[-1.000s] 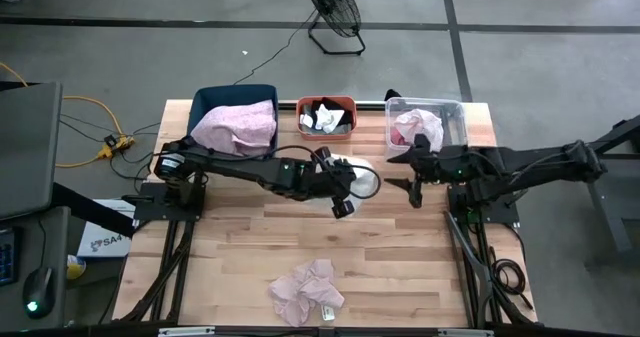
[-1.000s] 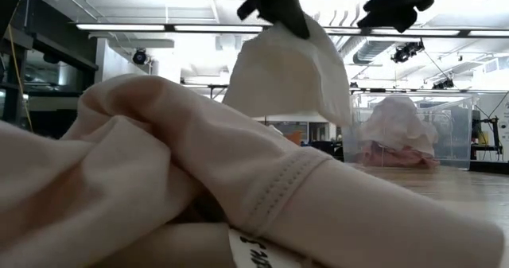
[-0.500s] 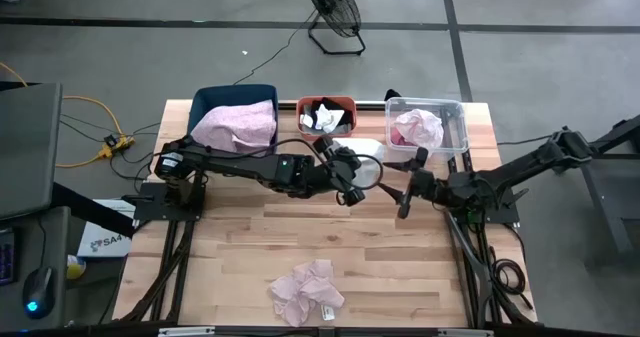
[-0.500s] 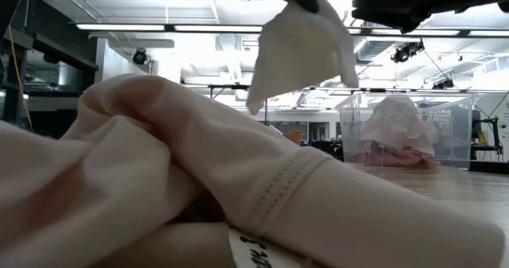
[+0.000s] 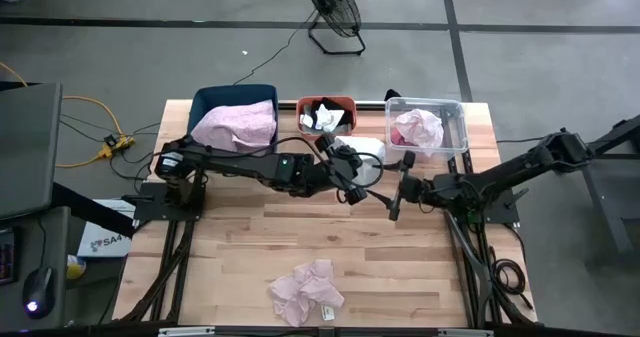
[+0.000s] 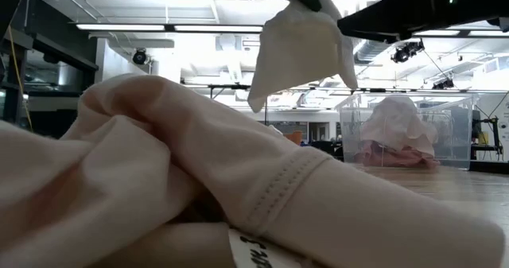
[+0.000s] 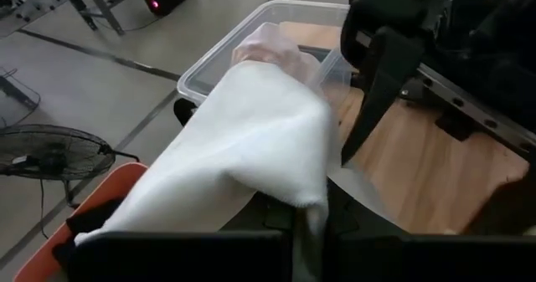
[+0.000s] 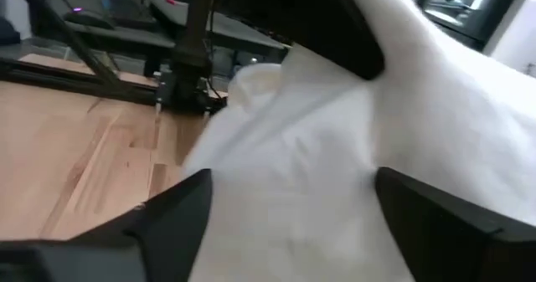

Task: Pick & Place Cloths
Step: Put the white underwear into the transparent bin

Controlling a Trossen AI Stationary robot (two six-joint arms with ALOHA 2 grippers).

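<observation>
Overhead, the left gripper [image 5: 352, 172], clamped on a white cloth [image 5: 362, 148], hangs above the table [image 5: 240, 237] just at six o'clock of the orange bin [image 5: 326, 104]; the right gripper [image 5: 398, 185], fingers spread wide and empty, faces it from three o'clock. A pink cloth [image 5: 307, 291] lies at the near edge. Table-level view: the white cloth [image 6: 298, 53] dangles high. Left wrist view: it drapes toward the clear bin [image 7: 251, 39]. Right wrist view: cloth [image 8: 327, 173] fills the gap between the fingers. Risk: closing on a loose fold could drop it short.
</observation>
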